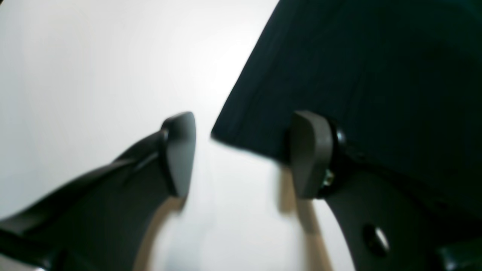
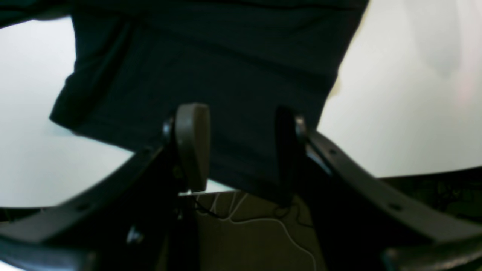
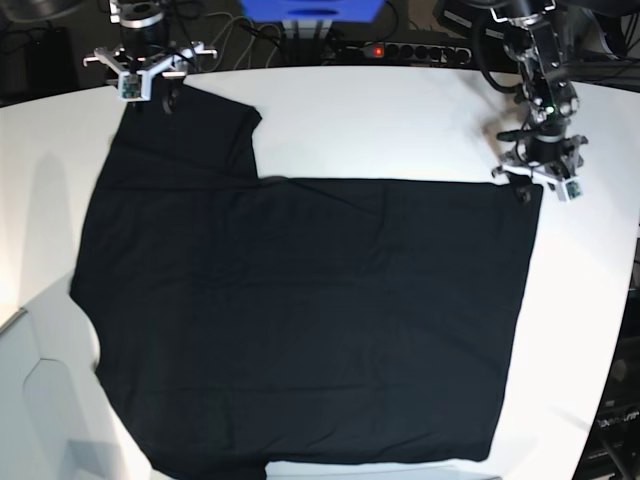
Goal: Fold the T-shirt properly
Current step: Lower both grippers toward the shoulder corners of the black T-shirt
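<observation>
Now at grab stage: left gripper (image 1: 243, 154) & right gripper (image 2: 241, 146) both spread at T-shirt (image 3: 300, 320) corners on table (image 3: 400, 120); next, pinch & lift.

no text, label, brand, number or sign can be read in any view. the t-shirt (image 3: 300, 310) shows only plain black cloth, with no print or tag facing the cameras, and both wrist views are too blurred to make out any lettering on the parts near the lens.
</observation>
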Controlling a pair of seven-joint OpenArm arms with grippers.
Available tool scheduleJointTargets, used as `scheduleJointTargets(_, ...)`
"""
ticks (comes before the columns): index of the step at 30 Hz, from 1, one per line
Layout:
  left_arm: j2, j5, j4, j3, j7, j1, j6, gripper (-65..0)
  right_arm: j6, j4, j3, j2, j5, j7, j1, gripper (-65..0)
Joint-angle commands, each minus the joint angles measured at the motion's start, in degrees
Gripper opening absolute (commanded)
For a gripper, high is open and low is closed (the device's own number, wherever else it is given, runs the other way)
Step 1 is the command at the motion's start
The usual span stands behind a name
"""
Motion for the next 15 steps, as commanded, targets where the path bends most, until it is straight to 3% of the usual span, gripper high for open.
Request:
scheduleJointTargets(1,-0.69,-0.17,0.94,-0.46,-1.38,-0.13,0.04,-27.0,0.30,0.84,0.54,0.00,-0.38,1.43,-0.69,-36.1)
scheduleJointTargets(11,-0.95,-0.17,0.94,-0.46,-1.38,-0.13,0.04,-27.3,0.30,0.84,1.42,0.09,-0.38,1.43,-0.69,-36.1)
scheduleJointTargets(15,-0.78,-0.17,0.94,-0.46,-1.38,-0.13,-0.05,-36.4,0.30,0.84,1.42,0.18,-0.38,1.43,-0.69,-36.1)
